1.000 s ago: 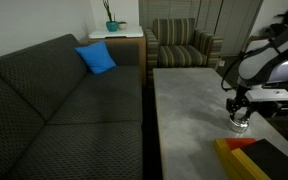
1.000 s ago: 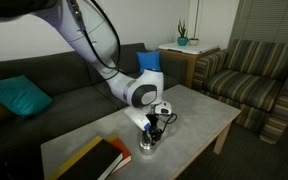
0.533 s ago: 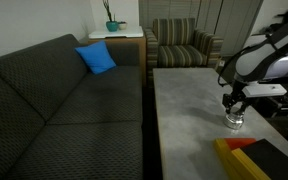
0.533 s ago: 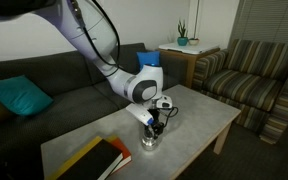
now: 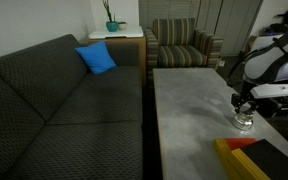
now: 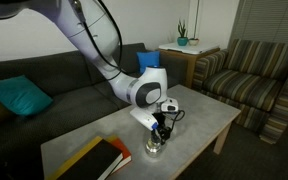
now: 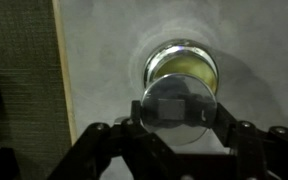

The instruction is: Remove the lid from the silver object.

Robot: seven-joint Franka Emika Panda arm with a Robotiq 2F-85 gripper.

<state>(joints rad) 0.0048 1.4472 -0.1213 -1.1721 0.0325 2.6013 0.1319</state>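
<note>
the pincer (image 7: 177, 118) is clamped on the lid (image 7: 174, 100), which is off the silver object (image 7: 184, 66). in the wrist view the pot stands open on the grey bench (image 7: 99, 60) at 12 o'clock of the lid, its yellowish inside showing. in an exterior view a book (image 5: 246, 160) lies at 6 o'clock of the pot.

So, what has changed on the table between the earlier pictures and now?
The gripper shifted a little toward the right in both exterior views. In the wrist view it holds the lid off the open silver object; whether it was off earlier cannot be told. The books and sofa stayed put.
</note>
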